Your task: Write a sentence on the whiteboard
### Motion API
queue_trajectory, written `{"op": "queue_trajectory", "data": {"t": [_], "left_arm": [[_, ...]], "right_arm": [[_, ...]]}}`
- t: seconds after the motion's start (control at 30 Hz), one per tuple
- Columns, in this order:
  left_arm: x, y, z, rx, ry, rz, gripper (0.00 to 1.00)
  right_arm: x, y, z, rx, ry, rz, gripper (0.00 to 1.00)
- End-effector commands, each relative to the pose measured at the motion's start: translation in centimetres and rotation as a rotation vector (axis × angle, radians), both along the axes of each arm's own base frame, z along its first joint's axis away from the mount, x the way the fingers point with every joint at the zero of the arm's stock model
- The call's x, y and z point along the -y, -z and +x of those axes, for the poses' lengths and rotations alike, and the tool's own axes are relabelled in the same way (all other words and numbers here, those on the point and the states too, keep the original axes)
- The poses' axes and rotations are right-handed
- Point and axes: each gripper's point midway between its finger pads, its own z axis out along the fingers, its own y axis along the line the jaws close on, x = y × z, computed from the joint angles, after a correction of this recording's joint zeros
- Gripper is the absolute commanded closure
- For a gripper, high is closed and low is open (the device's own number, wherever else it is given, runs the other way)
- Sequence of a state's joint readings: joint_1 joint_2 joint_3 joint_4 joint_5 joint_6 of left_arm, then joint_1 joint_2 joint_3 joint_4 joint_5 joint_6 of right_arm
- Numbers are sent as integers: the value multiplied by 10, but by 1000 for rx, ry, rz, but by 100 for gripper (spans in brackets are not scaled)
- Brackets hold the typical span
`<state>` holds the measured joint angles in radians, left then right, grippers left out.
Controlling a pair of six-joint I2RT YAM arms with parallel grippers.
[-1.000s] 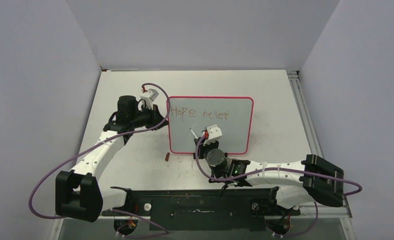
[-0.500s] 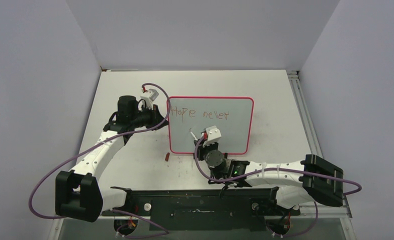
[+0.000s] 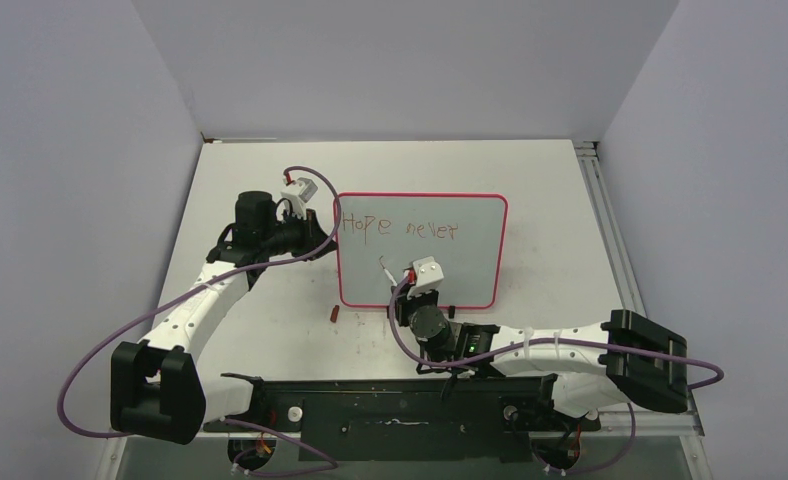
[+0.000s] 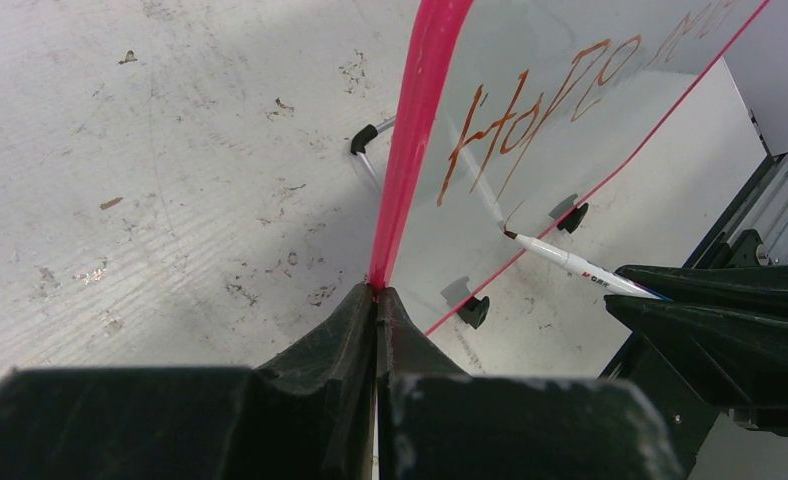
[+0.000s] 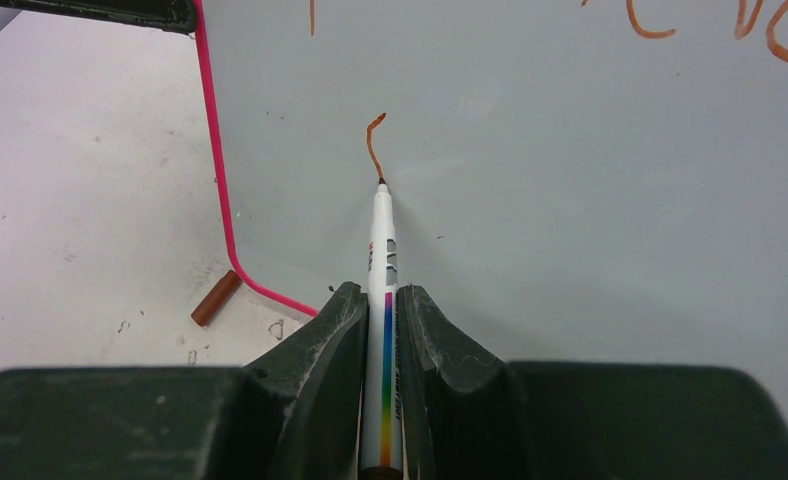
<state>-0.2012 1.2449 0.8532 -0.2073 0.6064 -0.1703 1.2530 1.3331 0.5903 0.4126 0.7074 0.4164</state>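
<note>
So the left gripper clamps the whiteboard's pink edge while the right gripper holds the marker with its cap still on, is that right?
No: the marker is uncapped. The right wrist view shows its bare tip on the whiteboard, and what looks like its cap lies on the table. The rest stands: left gripper on the pink edge, right gripper holding the marker.

One whiteboard, one pen, two arms

There is one whiteboard (image 3: 470, 265) in the middle of the top view, and on it two written words, "Hope" (image 3: 360, 225) and "never" (image 3: 432, 231), plus one short single stroke (image 5: 372, 140) under them. One marker (image 5: 382, 260) and one small brown cap (image 3: 335, 312), at the lower left of the board, are present. Two arms are seen, the left arm (image 3: 200, 295) and the right arm (image 3: 550, 345), each with one gripper: left gripper (image 4: 375, 300), right gripper (image 5: 380, 310).
</note>
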Motion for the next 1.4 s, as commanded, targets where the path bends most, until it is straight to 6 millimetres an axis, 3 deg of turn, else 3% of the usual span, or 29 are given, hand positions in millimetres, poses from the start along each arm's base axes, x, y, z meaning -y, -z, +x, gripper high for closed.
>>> {"op": "queue_trajectory", "data": {"t": [0.0,0.6,0.83,1.07,1.17,1.37], "left_arm": [[8,-12,-3,34,44,-16,100],[8,-13,-2,37,45,-17,100],[7,-15,-2,34,33,-22,100],[6,-20,-3,39,32,-42,68],[10,-22,-4,42,50,-69,59],[13,-19,-4,22,62,-78,59]], "right_arm": [[9,0,2,5,35,-3,95],[-15,-11,1,40,-37,16,95],[-21,-38,-14,71,-88,41,95],[-4,-59,-20,70,-83,86,95],[4,-62,-16,69,-73,92,95],[13,-57,0,60,-55,111,95]]}}
